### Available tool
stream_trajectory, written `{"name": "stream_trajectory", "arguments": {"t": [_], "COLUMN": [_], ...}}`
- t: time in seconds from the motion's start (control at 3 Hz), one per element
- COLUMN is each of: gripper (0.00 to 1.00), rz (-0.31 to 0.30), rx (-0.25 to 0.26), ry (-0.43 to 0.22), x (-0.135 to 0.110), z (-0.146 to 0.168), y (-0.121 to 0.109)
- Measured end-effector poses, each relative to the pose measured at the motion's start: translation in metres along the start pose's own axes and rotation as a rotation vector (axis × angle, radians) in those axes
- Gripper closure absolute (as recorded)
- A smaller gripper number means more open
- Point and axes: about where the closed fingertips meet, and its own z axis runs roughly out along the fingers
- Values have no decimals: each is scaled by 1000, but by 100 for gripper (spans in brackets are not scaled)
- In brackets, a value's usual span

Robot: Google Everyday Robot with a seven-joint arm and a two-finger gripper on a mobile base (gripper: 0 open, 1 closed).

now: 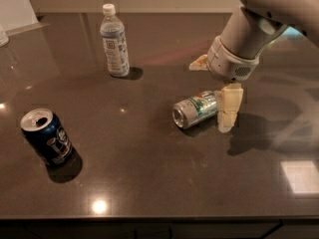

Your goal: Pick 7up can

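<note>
The 7up can (195, 109) lies on its side on the dark table (149, 173), right of centre, its open top facing front left. My gripper (214, 86) hangs from the cream arm at the upper right, just above the can's right end. It is open. One cream finger (229, 107) stands at the can's right end, touching or nearly touching it. The other fingertip (199, 63) shows behind the wrist, farther back. The can is not gripped.
A clear plastic bottle (114, 41) with a white cap stands upright at the back, left of centre. A dark blue can (47, 137) stands upright at the front left. The table's front edge runs along the bottom.
</note>
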Motion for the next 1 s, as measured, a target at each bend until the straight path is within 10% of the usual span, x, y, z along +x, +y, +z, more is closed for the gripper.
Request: {"name": "stream_trajectory", "arguments": {"t": [1.0], "gripper": [0], "rz": [-82], "rx": [-48], "ry": [49], "x": [-1], "z": [30], "y": [-4]}}
